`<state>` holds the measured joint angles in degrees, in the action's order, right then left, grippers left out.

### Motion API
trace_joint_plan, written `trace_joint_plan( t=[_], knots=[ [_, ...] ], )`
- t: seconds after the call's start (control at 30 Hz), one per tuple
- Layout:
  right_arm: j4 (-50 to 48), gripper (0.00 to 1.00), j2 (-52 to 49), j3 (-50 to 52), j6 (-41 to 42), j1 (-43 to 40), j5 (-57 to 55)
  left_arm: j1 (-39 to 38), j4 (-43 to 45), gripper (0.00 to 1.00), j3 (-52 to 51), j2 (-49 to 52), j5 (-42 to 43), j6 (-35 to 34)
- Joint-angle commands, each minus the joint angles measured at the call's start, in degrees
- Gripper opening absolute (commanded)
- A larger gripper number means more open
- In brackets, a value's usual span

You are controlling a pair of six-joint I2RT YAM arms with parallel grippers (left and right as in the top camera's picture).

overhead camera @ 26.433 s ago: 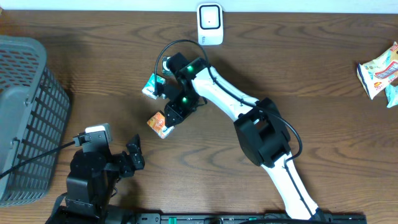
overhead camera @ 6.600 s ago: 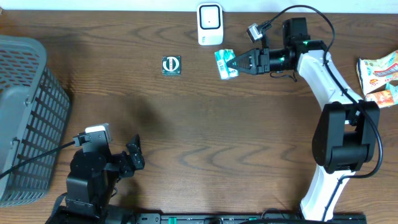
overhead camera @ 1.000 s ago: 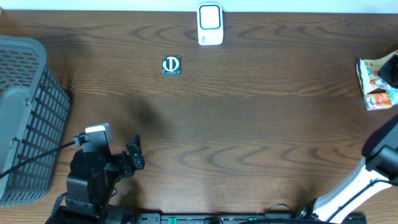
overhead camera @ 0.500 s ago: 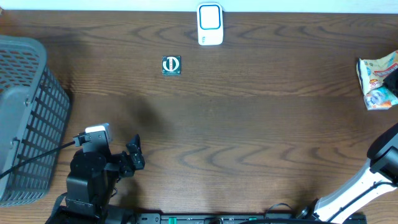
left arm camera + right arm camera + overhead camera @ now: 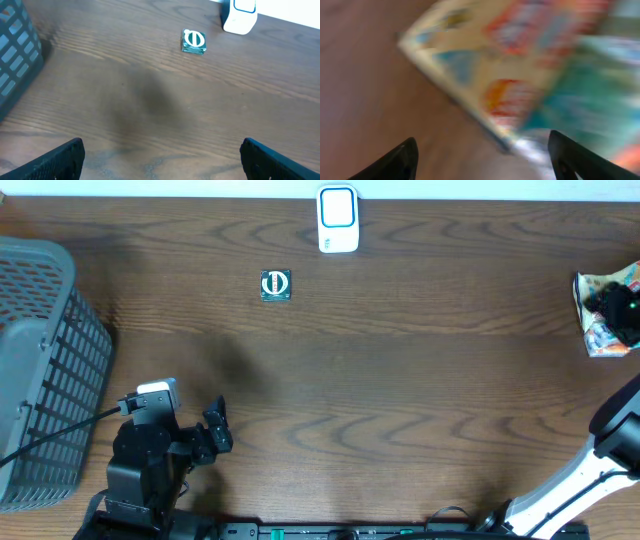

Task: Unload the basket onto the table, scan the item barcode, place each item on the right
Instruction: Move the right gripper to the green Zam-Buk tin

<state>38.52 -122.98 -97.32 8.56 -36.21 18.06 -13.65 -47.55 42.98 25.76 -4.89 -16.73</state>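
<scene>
**Overhead, left-wrist and right-wrist views at one moment.** The snack packets point(image 5: 588, 292), the stock for scanning, lie in an overlapping heap at 3 o'clock on the table point(image 5: 400, 400), at its far right edge. The scanner point(image 5: 338, 220), a white upright unit, stands at 12 o'clock, well apart from them. A small green square item point(image 5: 275, 285) lies at about 11 o'clock, near the scanner.

The right gripper point(image 5: 482, 159) hangs directly over the heap. Its jaws are spread wide and nothing sits between them. The wrist view is blurred, so contact with the top packet cannot be judged. The left gripper point(image 5: 160, 160) is parked at 7 o'clock beside the basket point(image 5: 40, 370), fully spread and empty.

**Handling.** The packets appear to be printed film pouches, so probably light, soft and somewhat slippery, crumpling under a firm squeeze. A pinch on a sealed edge or free corner looks safest. Because the packets overlap, two may lift together. No barcode can be made out.
</scene>
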Motion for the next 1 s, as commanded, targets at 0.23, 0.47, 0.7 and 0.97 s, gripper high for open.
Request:
trace_joint_plan(
  t=[0.23,0.47,0.7,0.97],
  knots=[
    [-1.75,0.81,0.37,0.5,-5.01,9.29,10.6,0.02,0.09,0.98,-0.02,-0.07,-0.74,-0.31],
    [-4.52,0.79,0.37,0.5,-2.73,18.51,11.04,0.02,0.09,0.98,-0.02,-0.07,-0.74,-0.31],
    [-13.16,0.78,-0.28,0.52,1.27,31.82,10.95,0.02,0.09,0.98,-0.02,-0.07,-0.74,-0.31],
    [-24.59,0.88,-3.13,0.52,1.27,49.66,5.09,0.02,0.09,0.98,-0.02,-0.07,-0.74,-0.31]
  ],
)
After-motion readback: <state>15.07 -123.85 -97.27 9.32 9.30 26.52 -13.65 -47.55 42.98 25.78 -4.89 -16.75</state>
